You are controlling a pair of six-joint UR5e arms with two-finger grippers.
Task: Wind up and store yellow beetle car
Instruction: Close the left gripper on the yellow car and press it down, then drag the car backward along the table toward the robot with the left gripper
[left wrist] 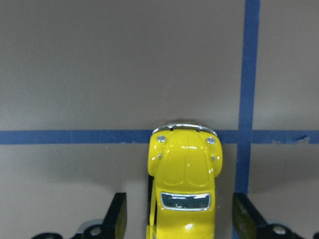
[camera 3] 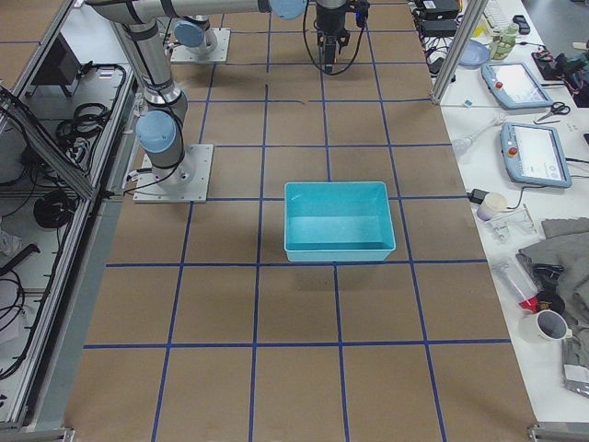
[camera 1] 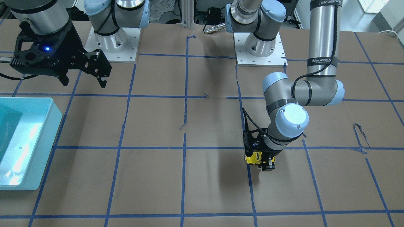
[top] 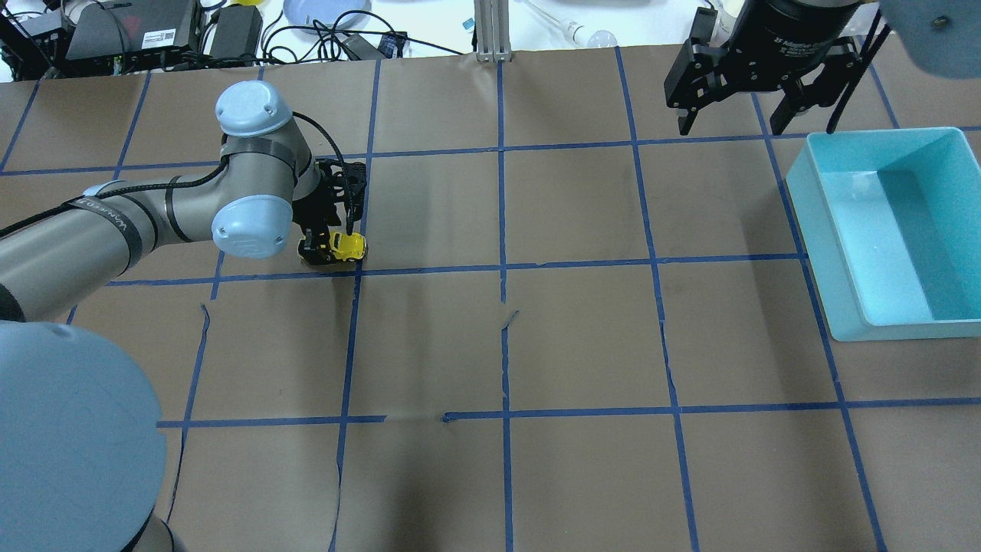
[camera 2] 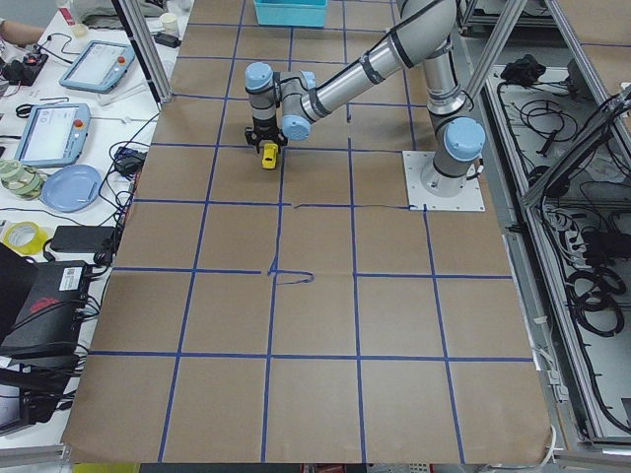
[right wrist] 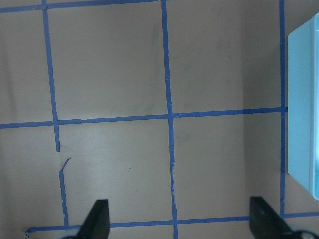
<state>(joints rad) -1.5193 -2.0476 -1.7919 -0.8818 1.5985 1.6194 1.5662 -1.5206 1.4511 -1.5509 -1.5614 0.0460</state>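
Yellow beetle car [left wrist: 184,184] stands on the brown bench [top: 582,345], well apart from the teal bin [top: 801,207], at the opposite side of the bench from it. Its nose rests on a blue tape line [left wrist: 75,137].

Left gripper [left wrist: 179,209] is lowered over the car. Its fingers [left wrist: 117,219] straddle the body, one on each side. The wrist view shows a strip of bench between each finger and the paintwork, so I judge them spread and gripping nothing.

Right gripper [top: 730,123] hangs above the bench just beside the bin, off its far corner. Its fingers are wide apart and empty.

Progress: early, in my judgement. The car is not grasped, and nothing indicates any winding done. The bin interior, as far as it shows, holds no car. Remaining work is to close on the car, wind it, carry it across to the bin and release it inside.

Limits of inspection:
- The car's rear and wheels are cut off at the bottom edge of the left wrist view.
- From overhead the left wrist covers part of the car.
- From the camera on the bin's side of the bench, the car can't be made out.
- Glare on the bin floor masks part of it.
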